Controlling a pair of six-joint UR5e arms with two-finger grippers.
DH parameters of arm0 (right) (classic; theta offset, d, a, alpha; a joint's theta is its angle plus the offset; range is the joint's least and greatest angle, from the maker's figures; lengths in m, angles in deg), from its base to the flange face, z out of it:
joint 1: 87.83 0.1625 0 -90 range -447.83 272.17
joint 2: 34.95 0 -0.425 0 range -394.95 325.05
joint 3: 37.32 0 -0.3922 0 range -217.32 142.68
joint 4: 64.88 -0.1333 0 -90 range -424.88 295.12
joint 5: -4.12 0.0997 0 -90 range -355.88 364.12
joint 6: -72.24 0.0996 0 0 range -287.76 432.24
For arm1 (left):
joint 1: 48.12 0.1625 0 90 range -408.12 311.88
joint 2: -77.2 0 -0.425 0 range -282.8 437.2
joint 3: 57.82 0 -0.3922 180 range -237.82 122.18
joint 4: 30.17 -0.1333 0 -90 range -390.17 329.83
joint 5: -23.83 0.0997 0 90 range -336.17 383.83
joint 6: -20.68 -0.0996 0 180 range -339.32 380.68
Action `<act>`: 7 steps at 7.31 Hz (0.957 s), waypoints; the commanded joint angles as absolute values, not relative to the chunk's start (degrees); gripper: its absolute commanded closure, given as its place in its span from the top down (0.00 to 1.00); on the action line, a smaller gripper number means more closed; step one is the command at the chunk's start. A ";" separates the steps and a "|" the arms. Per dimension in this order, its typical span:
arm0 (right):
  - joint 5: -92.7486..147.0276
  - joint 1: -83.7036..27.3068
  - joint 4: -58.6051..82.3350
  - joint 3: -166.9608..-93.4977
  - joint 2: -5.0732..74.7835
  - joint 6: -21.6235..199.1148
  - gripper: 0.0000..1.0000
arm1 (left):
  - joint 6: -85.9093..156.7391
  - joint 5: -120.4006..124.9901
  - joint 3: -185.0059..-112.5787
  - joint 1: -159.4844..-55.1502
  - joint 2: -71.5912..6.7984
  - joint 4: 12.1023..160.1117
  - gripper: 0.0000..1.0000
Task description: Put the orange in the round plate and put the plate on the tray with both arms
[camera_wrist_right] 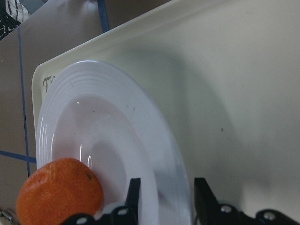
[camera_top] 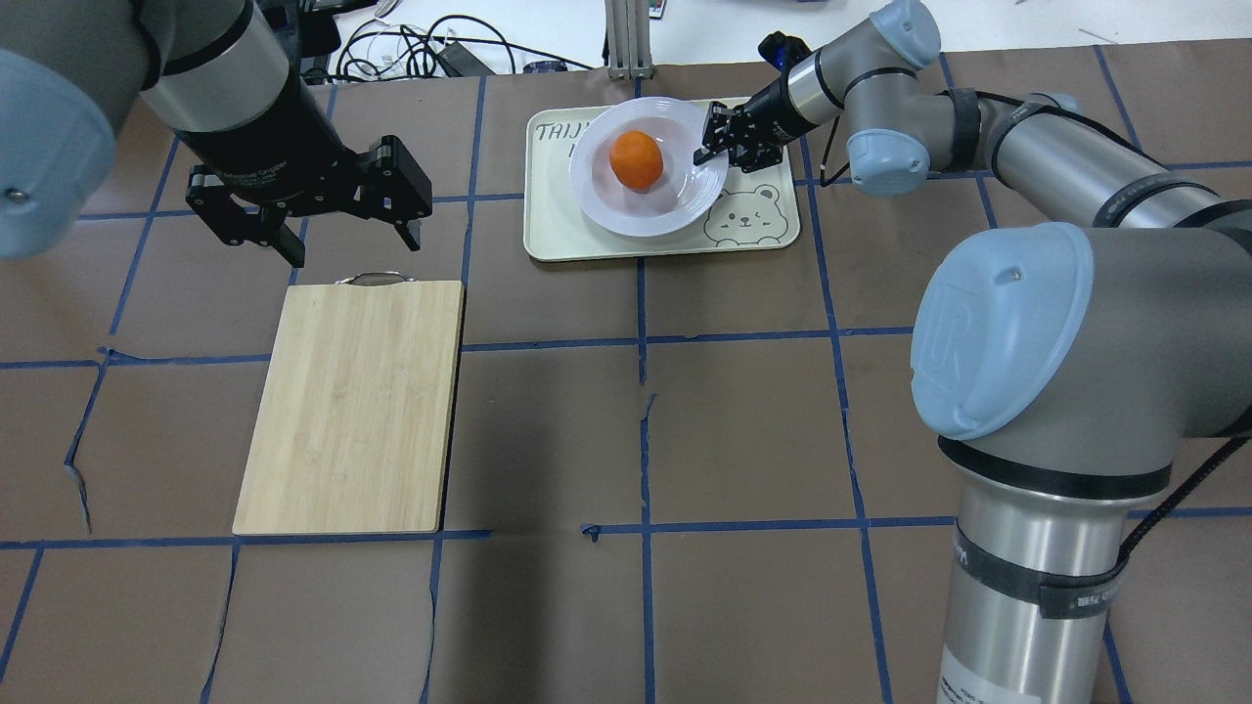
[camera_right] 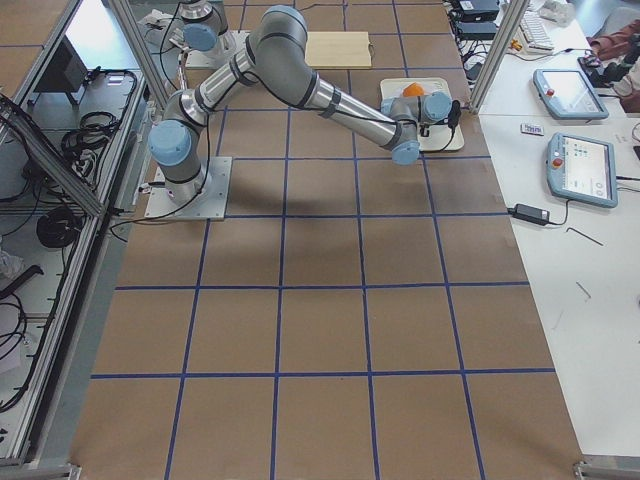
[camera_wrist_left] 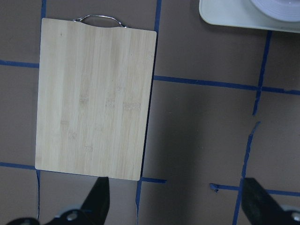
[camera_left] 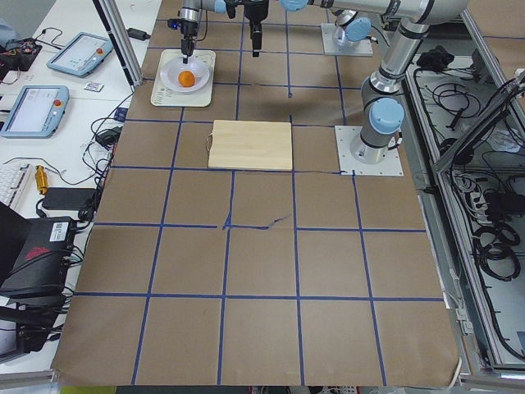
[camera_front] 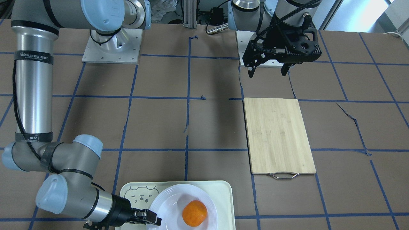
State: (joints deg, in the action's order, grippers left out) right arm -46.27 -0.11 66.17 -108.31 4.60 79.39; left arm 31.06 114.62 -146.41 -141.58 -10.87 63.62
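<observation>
The orange (camera_front: 194,213) (camera_top: 636,159) (camera_wrist_right: 58,192) lies in the well of the white round plate (camera_front: 169,198) (camera_top: 597,196) (camera_wrist_right: 93,122). That plate rests on the cream tray (camera_front: 220,191) (camera_top: 548,235) (camera_wrist_right: 234,70) at the table's far edge. My right gripper (camera_front: 153,218) (camera_top: 709,145) (camera_wrist_right: 166,183) is open, its two fingers straddling the plate's rim with a gap on each side. Over bare table near the cutting board, my left gripper (camera_front: 267,71) (camera_top: 352,244) (camera_wrist_left: 173,185) hangs open and holds nothing.
A bamboo cutting board (camera_front: 279,135) (camera_top: 352,406) (camera_wrist_left: 93,103) with a metal handle lies on the left arm's side. Brown paper with blue tape lines covers the table. Cables and a metal post stand beyond the tray's far edge.
</observation>
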 commanded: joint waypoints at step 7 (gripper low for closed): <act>-73.29 -0.38 32.85 -107.46 26.43 76.02 1.00 | 31.06 114.62 -146.42 -141.64 -10.87 63.61 1.00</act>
State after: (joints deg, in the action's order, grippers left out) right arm -69.66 -0.35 42.93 -107.19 20.05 76.04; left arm 31.06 114.62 -146.42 -141.63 -10.87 63.61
